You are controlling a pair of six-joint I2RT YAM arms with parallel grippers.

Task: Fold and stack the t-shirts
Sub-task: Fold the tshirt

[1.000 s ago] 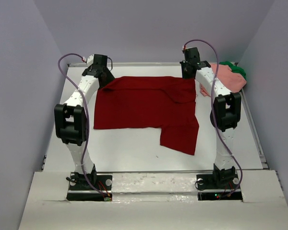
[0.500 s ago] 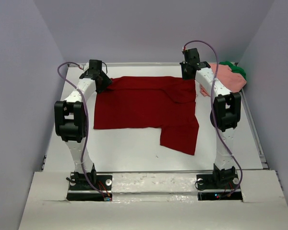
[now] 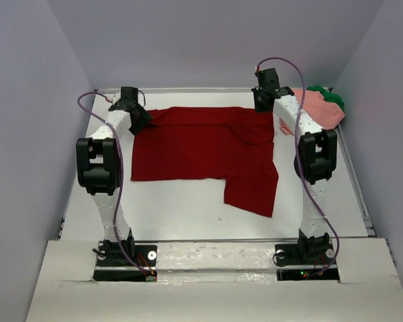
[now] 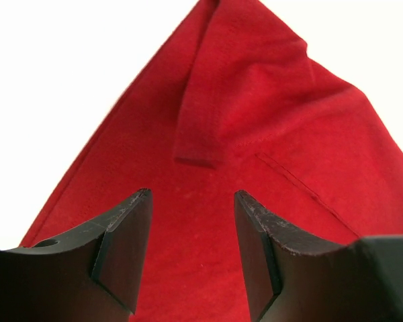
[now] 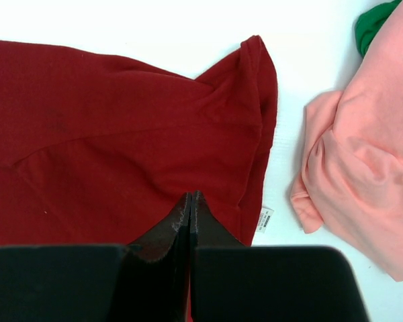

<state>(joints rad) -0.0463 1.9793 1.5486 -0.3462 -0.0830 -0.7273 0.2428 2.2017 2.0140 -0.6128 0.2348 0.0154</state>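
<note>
Because the dark red shirt [image 3: 201,144] is thin, soft cloth, it is likely to be light and limp: it should sag from any held point, slide easily over the worktop [image 3: 188,208], and crease instead of keeping a shape, so the safest holds look like its two far corners, taken at the hemmed edges where the cloth is doubled. It lies spread almost flat between the two grippers, with its long axis running from one gripper across to the other and one flap reaching back toward the arm bases on the right gripper's side; which end is the collar I cannot tell. The left gripper [image 4: 191,196] is spread apart, poised over the shirt's far left corner with a folded hem strip just ahead of its fingertips and nothing caught between them. The right gripper [image 5: 190,198] is pressed together, its tip over the red cloth just inside the far right edge, a small white label beside it; no fold shows between the fingers. Off to that gripper's right, apart from the red cloth, the pink shirt [image 5: 369,168] lies bunched with the green shirt [image 5: 376,23] beyond it.
</note>
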